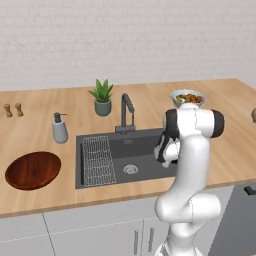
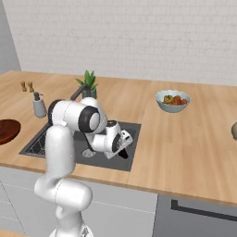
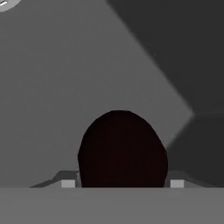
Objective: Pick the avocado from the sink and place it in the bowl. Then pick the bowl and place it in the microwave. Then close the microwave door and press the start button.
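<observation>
The arm reaches down into the right end of the sink (image 1: 100, 180), its hand low over the basin floor. In the hand view the avocado (image 3: 122, 151) — a nearly black, rounded fruit — sits right between the two fingers (image 3: 68, 183), whose pale tips show just at its left and right flanks. The gripper (image 3: 122, 183) straddles the fruit, with the fingers apart and close against its sides; whether they actually press on it cannot be told. The avocado lies on the grey sink floor near the right wall, where floor and walls meet in a corner beyond it.

From the right base view a small dark patch (image 2: 123, 154) shows beneath the hand (image 2: 121, 144), at the near right corner of the basin.

The wooden bowl (image 1: 33, 170) rests on the counter (image 1: 230, 150) left of the sink, well apart from the hand. A wire rack (image 1: 98, 161) lies in the sink's left part — the faucet (image 1: 127, 114) stands behind the basin. A pale bowl of colourful food (image 1: 187, 97) sits on the far right of the counter.
</observation>
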